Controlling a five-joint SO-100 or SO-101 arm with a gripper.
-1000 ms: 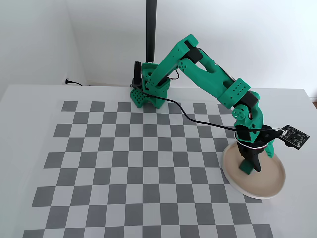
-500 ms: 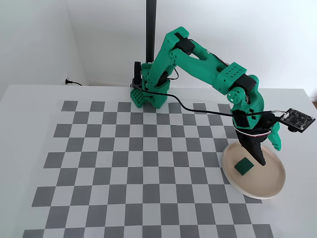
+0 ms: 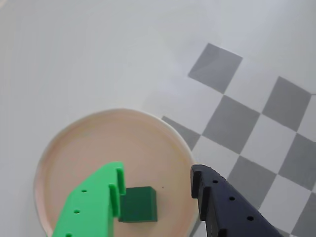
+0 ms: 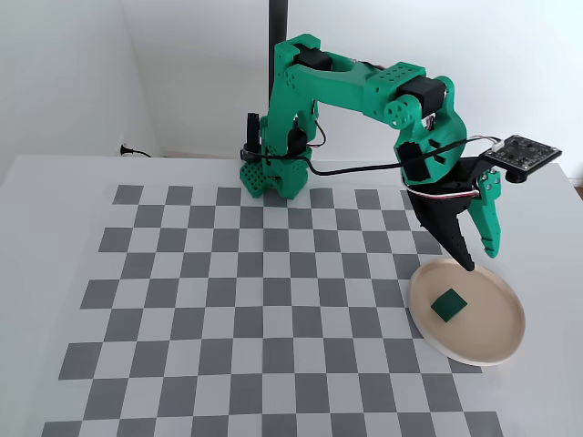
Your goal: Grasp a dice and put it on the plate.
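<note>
Claw (image 4: 480,259) now rising clear of plate (image 4: 506,341), jaws spread wide, holding nothing. Dice (image 4: 447,305) lying released on plate, left part in fixed view. Placement judged complete; arm retracting.

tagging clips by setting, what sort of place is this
Probably a home or lab robot test bench, not a kitchen: a white table with a printed checkerboard mat, a bare white wall, and a green printed arm whose open pincer hangs above a plate holding a dice.

Bright, even daylight in both views, soft faint shadows under the plate (image 4: 510,339) and dice (image 3: 139,205), no glare, sharp fixed view, slightly soft wrist view up close.
</note>
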